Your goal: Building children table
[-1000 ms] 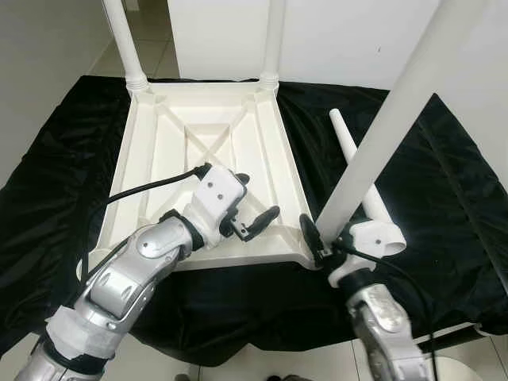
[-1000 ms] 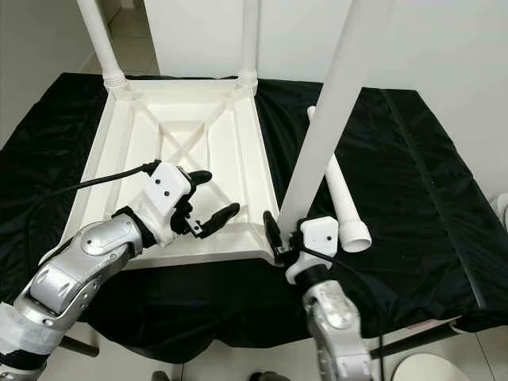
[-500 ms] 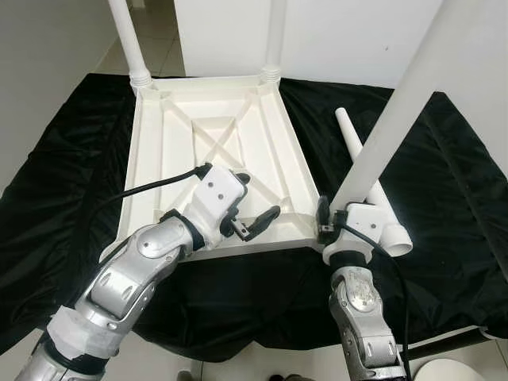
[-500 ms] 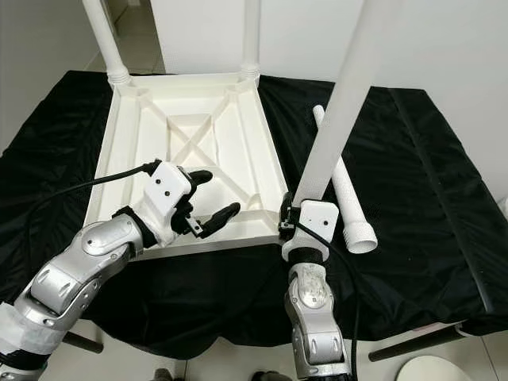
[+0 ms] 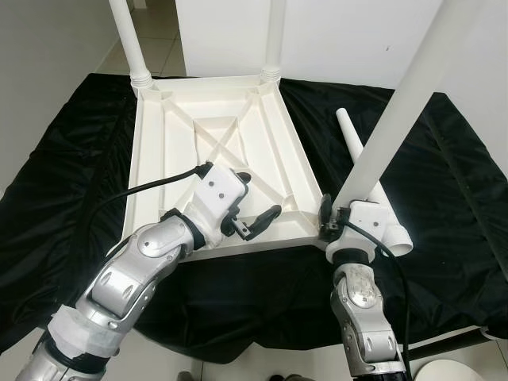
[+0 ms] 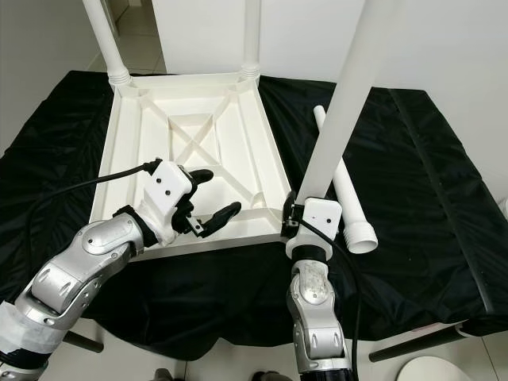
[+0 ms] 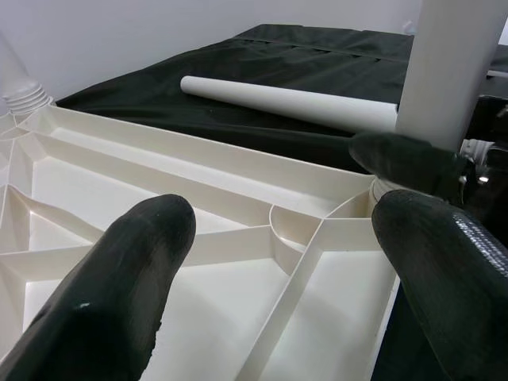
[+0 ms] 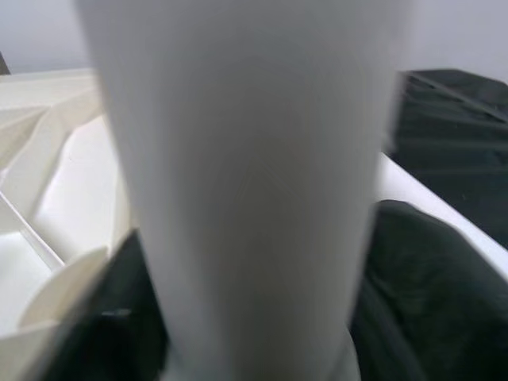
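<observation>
Left eye view shows a white plastic table top (image 5: 214, 151) lying upside down on a black cloth (image 5: 444, 198) that covers the tabletop. Its ribbed underside faces up, with crossed ribs in the middle. Two white legs (image 5: 127, 40) stand upright in the two far corner sockets, toward the far edge of the tabletop.

The right gripper (image 5: 337, 226) is at the near right corner of the upturned piece, its jaws closed around the base of a third leg (image 5: 397, 111), which stands in that corner socket and leans a little to the right. In the right wrist view this leg (image 8: 246, 182) rises directly in front of the camera, with black fingers (image 8: 405, 294) on both sides of it.

The left gripper (image 5: 254, 218) hovers over the near part of the ribbed underside, its jaws open and holding nothing. The left wrist view shows its two fingers (image 7: 119, 294) spread apart above the ribs.

A fourth leg (image 5: 361, 171) lies loose on the cloth, just beside the right edge of the upturned piece, behind the held leg.
</observation>
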Controlling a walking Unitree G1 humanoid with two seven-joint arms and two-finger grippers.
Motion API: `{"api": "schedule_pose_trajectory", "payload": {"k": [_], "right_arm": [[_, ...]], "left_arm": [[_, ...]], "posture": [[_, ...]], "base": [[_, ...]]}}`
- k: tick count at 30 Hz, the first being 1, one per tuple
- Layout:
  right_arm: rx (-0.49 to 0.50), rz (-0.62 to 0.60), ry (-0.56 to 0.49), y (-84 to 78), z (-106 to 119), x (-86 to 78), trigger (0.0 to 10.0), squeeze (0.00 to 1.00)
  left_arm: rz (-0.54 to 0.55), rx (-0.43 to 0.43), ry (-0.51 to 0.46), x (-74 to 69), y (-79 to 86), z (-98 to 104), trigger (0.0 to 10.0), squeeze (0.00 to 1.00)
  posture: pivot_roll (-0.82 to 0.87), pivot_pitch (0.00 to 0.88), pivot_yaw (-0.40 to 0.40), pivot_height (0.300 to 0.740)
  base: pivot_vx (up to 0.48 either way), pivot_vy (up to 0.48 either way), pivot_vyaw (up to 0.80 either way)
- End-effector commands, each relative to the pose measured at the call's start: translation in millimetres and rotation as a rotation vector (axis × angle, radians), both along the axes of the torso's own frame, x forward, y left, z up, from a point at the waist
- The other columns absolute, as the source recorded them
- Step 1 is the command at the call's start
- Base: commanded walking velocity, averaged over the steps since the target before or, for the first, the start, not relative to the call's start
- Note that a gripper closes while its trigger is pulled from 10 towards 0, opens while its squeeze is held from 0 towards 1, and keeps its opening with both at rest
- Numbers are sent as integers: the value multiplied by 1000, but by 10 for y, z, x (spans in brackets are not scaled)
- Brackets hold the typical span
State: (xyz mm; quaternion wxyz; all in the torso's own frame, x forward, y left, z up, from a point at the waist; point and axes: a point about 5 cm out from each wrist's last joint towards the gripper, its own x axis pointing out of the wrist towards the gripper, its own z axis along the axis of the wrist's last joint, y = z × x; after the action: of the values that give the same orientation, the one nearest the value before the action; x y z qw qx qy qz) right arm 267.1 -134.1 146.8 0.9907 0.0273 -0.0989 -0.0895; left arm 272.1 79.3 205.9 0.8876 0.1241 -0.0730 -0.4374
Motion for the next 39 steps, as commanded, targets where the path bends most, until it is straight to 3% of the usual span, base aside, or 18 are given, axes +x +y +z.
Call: {"api": "schedule_pose_trajectory", "payload": {"k": [1, 6, 8, 9, 16, 20, 34, 35, 36, 39], "right_arm": [[28, -3, 26, 17, -75, -25, 10000, 1000], [8, 63, -20, 19, -32, -47, 10000, 1000], [-29, 173, -29, -68, -14, -65, 10000, 1000], [-51, 222, -26, -109, -14, -73, 10000, 0], [-85, 376, -5, -209, -30, -91, 10000, 0], [-166, 506, -4, -377, 40, -16, 10000, 0], [-258, 653, 27, -529, 120, 191, 10000, 0], [-261, 681, 34, -520, 121, 224, 9647, 0], [-267, 704, 41, -510, 117, 257, 7608, 0], [-274, 748, 58, -496, 100, 323, 8314, 0]], "left_arm": [[-125, 29, 13, -66, -46, -11, 10000, 0], [-128, 32, 15, -72, -50, -23, 10000, 0], [-145, 39, 30, -111, -69, -69, 10000, 0], [-152, 43, 35, -126, -80, -89, 10000, 0], [-157, 46, 44, -132, -102, -123, 10000, 0], [-151, 42, 41, -135, -149, -132, 10000, 0], [-189, 50, 95, -212, -242, -208, 10000, 0], [-193, 48, 100, -213, -253, -203, 10000, 0], [-195, 49, 100, -210, -261, -199, 10000, 0], [-198, 50, 96, -208, -275, -190, 10000, 0]], "posture": [[-24, 99, 9, 740], [-28, 96, 7, 740], [-33, 95, 10, 740], [-36, 93, 11, 740], [-43, 95, 16, 740], [-47, 98, 14, 740], [-43, 95, 4, 740], [-42, 92, 5, 740], [-42, 93, 5, 740], [-38, 93, 4, 740]], "base": [[0, 0, 0], [0, 0, 0], [0, 0, 0], [0, 0, 0], [0, 0, 0], [0, 0, 0], [0, 0, 0], [0, 0, 0], [0, 0, 0], [0, 0, 0]]}}
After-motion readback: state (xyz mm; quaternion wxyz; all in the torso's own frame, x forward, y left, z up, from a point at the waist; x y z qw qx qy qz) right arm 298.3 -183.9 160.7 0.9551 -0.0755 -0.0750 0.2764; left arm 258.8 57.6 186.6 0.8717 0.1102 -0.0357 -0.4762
